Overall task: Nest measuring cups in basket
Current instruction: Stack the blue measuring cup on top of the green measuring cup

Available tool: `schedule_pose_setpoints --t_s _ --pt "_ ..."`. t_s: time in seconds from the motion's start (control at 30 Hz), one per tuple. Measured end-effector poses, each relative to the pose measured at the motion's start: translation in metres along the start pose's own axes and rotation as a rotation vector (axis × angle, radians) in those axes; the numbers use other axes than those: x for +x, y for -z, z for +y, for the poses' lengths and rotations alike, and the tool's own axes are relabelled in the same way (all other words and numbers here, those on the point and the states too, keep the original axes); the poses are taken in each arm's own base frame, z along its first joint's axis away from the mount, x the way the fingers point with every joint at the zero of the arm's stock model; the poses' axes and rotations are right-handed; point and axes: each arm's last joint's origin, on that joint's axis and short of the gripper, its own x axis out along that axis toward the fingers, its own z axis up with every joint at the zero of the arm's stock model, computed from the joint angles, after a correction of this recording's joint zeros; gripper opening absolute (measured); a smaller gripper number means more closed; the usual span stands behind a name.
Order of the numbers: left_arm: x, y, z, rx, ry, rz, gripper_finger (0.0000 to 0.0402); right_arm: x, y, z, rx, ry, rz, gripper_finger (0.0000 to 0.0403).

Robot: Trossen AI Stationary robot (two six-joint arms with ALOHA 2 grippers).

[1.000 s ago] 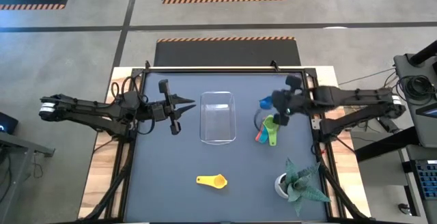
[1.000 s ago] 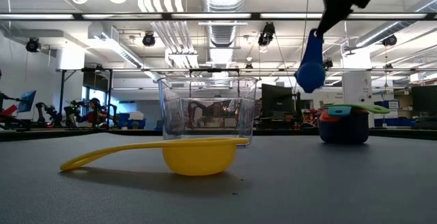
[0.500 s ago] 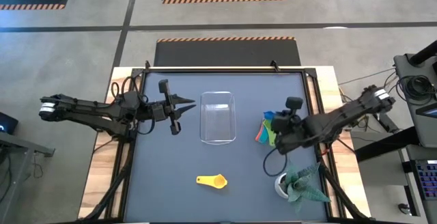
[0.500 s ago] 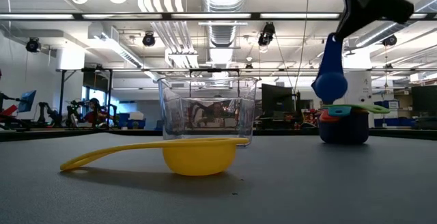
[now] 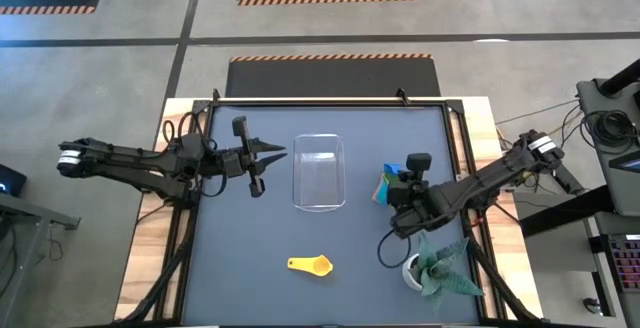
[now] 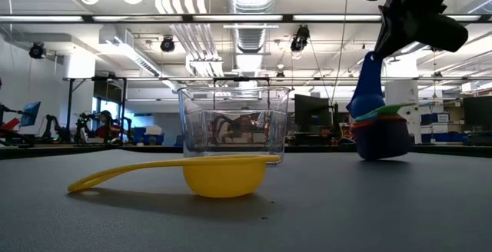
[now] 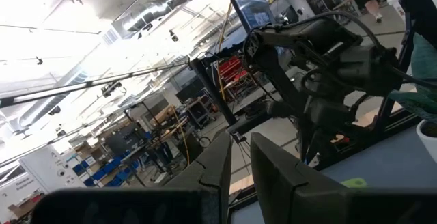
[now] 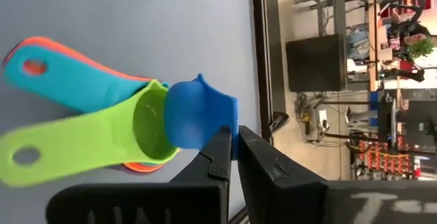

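I take the clear basket (image 5: pixel 319 172) as my landmark; it stands upright on the dark grey table (image 5: pixel 250 248) and I see no cup in it. To the right of the basket, my right gripper (image 5: pixel 398 194) has its fingers pressed together on the handle of the blue cup (image 8: pixel 198 113), and this cup hangs directly over the green cup (image 8: pixel 102 138), which lies on top of the stack of nested cups (image 6: pixel 382 133); whether the blue cup touches the green one I cannot tell. In this stack I see also a teal handle (image 8: pixel 61 80) and an orange-red edge below it. The yellow cup (image 5: pixel 311 264) lies alone in front of the basket, well apart from it. The left gripper (image 5: pixel 262 155) waits to the left of the basket, above the table, its fingers nearly together with nothing between them. A white pot with a green plant (image 5: pixel 435 268) stands at the front right of the basket, near the table edge. Behind the table there is a big hall with ceiling pipes, lamps, screens and shelves.
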Motion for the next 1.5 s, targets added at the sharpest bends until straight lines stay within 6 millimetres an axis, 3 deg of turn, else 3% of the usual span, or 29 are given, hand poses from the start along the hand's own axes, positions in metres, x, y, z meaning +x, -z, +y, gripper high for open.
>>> schedule_pose_setpoints --t_s 0.43,0.7,0.9,1.5 --pt "0.000 0.000 0.000 0.000 0.000 0.000 0.0039 -0.006 0.000 0.009 0.011 -0.062 -0.005 0.0015" --pt "0.000 0.000 0.000 0.000 0.000 0.000 0.0039 -0.003 -0.004 0.019 0.011 -0.104 0.037 0.0071" --pt "0.000 0.000 0.000 0.000 0.000 0.000 0.0039 -0.010 -0.014 0.016 0.051 -0.117 0.008 0.0103" --pt "0.000 0.000 0.000 -0.004 0.000 0.000 0.0039 -0.017 -0.029 0.021 0.233 -0.338 -0.009 0.0107"
